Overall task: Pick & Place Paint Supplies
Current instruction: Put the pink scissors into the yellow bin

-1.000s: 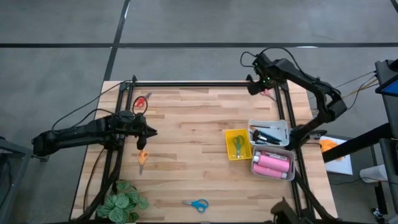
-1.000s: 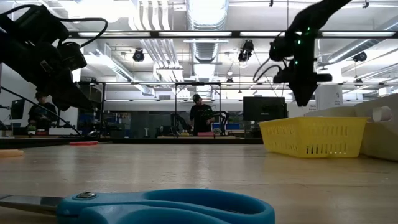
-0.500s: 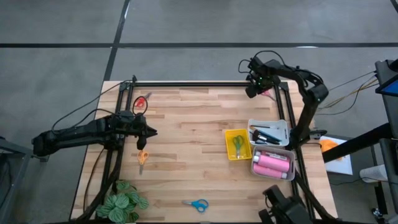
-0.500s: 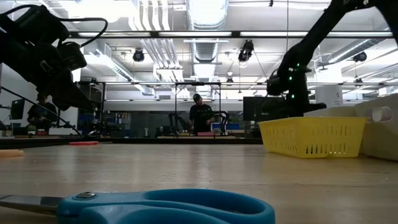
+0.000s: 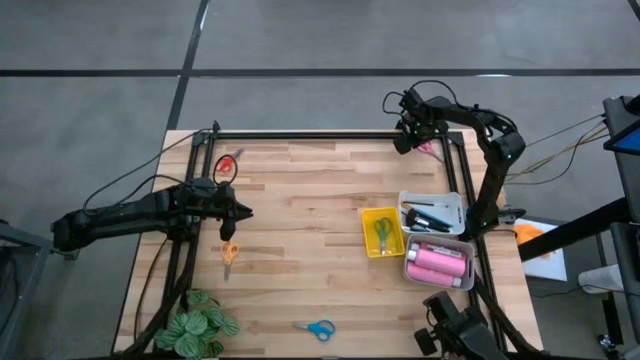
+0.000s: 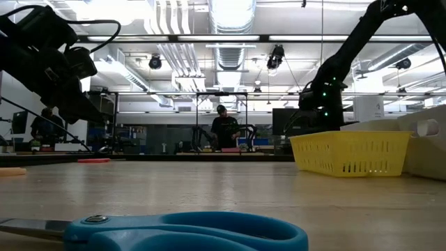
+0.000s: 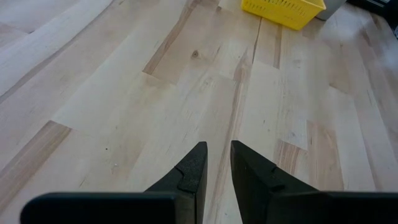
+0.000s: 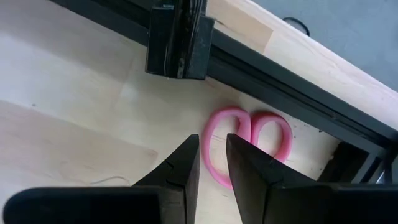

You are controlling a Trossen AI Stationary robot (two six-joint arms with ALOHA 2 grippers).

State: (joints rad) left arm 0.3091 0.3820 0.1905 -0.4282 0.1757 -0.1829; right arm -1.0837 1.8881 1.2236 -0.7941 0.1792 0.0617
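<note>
My right gripper (image 5: pixel 400 145) hovers slightly open over the table's far right corner, just above the pink-handled scissors (image 8: pixel 272 134), which lie flat by the black frame rail (image 8: pixel 273 68); one handle loop shows past the fingertips (image 8: pixel 211 149). My left gripper (image 5: pixel 243 212) waits slightly open above the left half of the table (image 7: pixel 216 152). Red scissors (image 5: pixel 226 165), orange scissors (image 5: pixel 229 252) and blue scissors (image 5: pixel 317 328) lie flat on the wood. Green scissors (image 5: pixel 383 232) rest in the yellow tray. Brushes (image 5: pixel 428 215) and pink bottles (image 5: pixel 438 264) lie in white trays.
The yellow tray (image 5: pixel 368 222) and two white trays (image 5: pixel 455 204) (image 5: pixel 412 273) sit at the table's right side. A leafy plant (image 5: pixel 200 325) stands at the near left corner. The black frame runs along the far and side edges. Bare wood lies in the middle. A person (image 6: pixel 224 129) stands far behind.
My right arm has folded its elbow in from the table's right side, and its gripper has come down toward the pink scissors at the far right corner. The left arm has kept still.
</note>
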